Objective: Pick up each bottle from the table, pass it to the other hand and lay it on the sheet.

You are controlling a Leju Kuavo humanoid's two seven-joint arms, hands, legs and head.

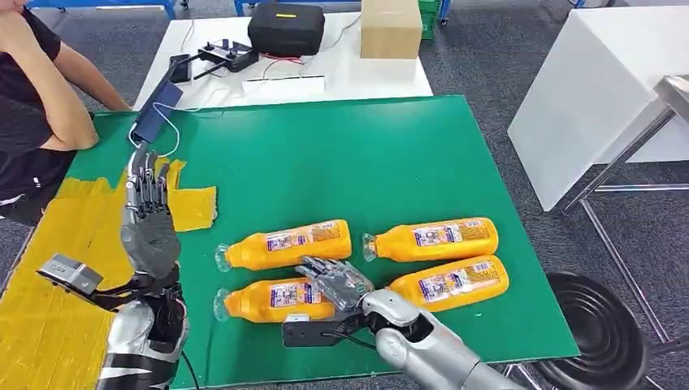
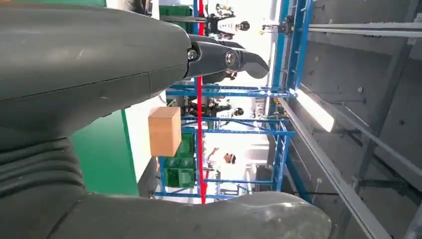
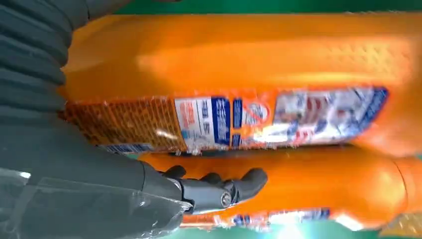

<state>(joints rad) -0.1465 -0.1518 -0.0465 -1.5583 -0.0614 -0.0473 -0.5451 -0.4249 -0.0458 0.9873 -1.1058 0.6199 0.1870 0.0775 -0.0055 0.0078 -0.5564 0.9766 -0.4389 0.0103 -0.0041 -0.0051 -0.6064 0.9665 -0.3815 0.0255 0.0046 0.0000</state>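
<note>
Four orange bottles with printed labels lie on their sides on the green table [image 1: 366,154]: far-left [image 1: 286,244], far-right [image 1: 435,238], near-right [image 1: 451,283] and near-left [image 1: 272,301]. My right hand [image 1: 337,282] lies over the base end of the near-left bottle, fingers apart and reaching toward the gap between the two left bottles. The right wrist view shows a dark fingertip [image 3: 234,186] between one bottle [image 3: 249,59] and another [image 3: 323,184]. My left hand [image 1: 148,213] is raised over the yellow sheet [image 1: 49,325], fingers straight and spread, holding nothing [image 2: 89,64].
A person [image 1: 32,106] leans on the table's far-left corner. A dark tablet [image 1: 157,101] with a white cable lies near them. Behind stands a white table with a black case [image 1: 286,27], a controller [image 1: 227,55] and a cardboard box [image 1: 391,28]. A black round stool [image 1: 605,333] stands right.
</note>
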